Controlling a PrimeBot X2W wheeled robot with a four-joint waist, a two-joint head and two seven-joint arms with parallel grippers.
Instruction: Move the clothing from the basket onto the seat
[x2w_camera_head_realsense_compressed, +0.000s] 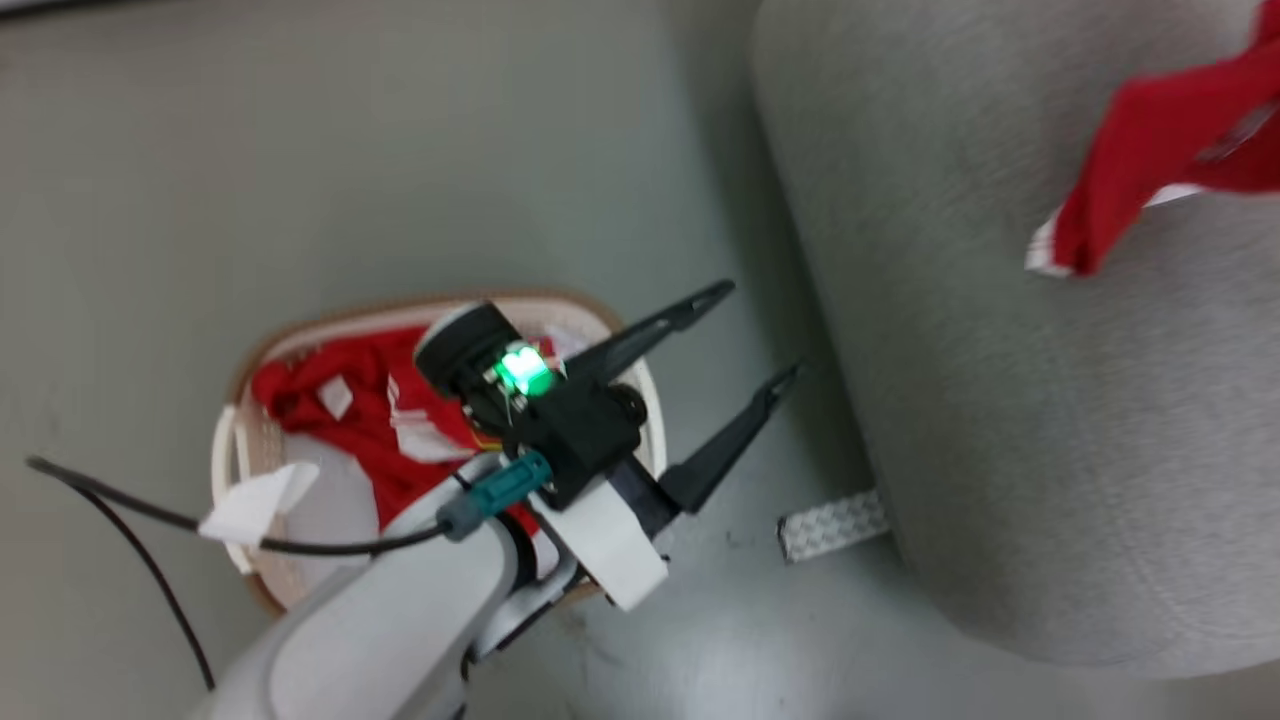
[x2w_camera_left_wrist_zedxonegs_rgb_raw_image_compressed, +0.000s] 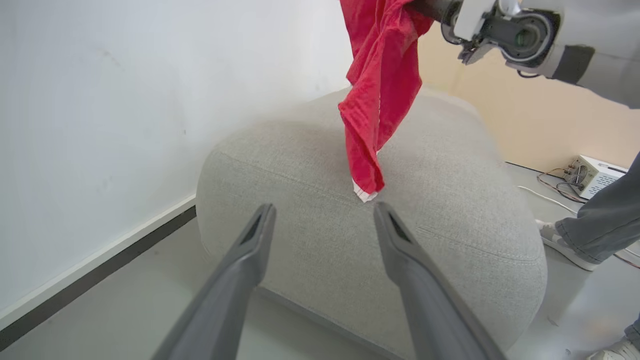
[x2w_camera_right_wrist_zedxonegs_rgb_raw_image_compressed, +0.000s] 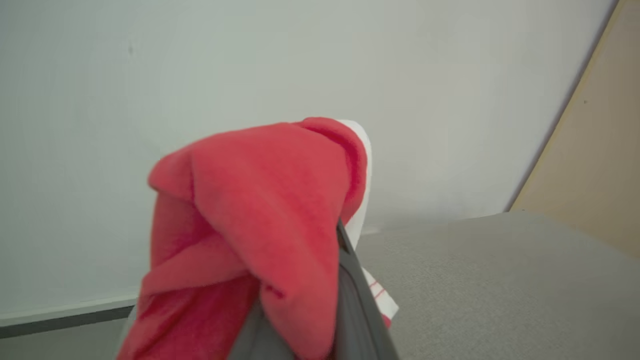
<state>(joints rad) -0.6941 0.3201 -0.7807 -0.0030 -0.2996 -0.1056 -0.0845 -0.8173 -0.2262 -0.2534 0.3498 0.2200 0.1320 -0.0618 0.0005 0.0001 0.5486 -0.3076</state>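
Red garment (x2w_camera_right_wrist_zedxonegs_rgb_raw_image_compressed: 250, 210) between right jaws

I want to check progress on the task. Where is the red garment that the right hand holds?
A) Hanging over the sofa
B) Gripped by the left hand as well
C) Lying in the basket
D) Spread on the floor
A: the right hand is shut on the garment, which hangs down over the sofa with its lowest tip close to the cushion.
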